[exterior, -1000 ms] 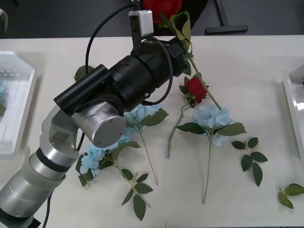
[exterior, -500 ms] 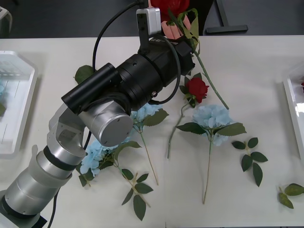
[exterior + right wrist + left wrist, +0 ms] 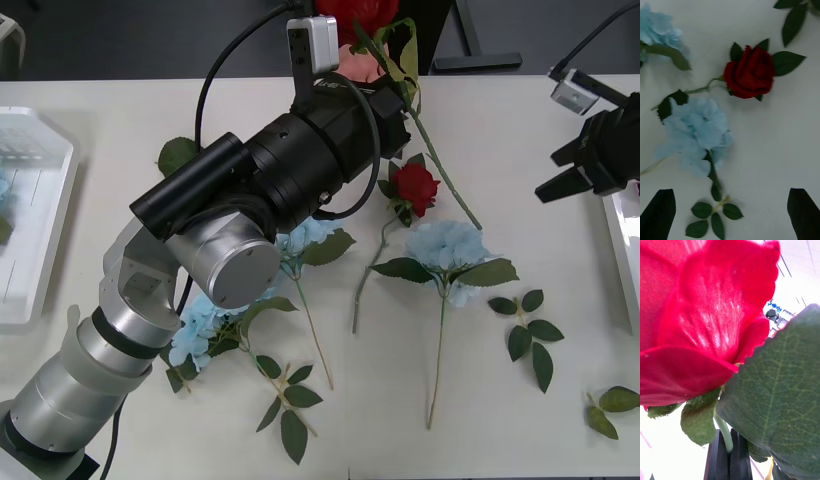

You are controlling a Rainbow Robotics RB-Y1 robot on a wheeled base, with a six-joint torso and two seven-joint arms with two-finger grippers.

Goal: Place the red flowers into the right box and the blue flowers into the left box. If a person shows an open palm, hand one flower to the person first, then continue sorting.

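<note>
Left gripper (image 3: 725, 455), fingers clenched on a rose (image 3: 350, 12) stem, lifts it beyond the counter's (image 3: 520, 130) far edge toward a hand (image 3: 358, 62); release only once grasped. Right gripper (image 3: 560, 175), fingers spread, hovers right of the counter rose (image 3: 413, 187).

The worktop (image 3: 560, 110) is a pale, plain surface running the full width of the front view, with a dark floor beyond its far edge. Taking the red rose (image 3: 413, 187) lying near its middle as the landmark: just in front of the rose lies a pale blue hydrangea (image 3: 446, 250), its long stem pointing toward the near edge. Left of the rose, two more blue hydrangeas (image 3: 205, 325) lie partly hidden under the left arm. Loose green leaf sprigs (image 3: 530, 335) lie right of and nearer than the rose, another by the near right corner. Far left of the rose sits the left box (image 3: 40, 235); far right, the right box (image 3: 622, 235) at the edge.
</note>
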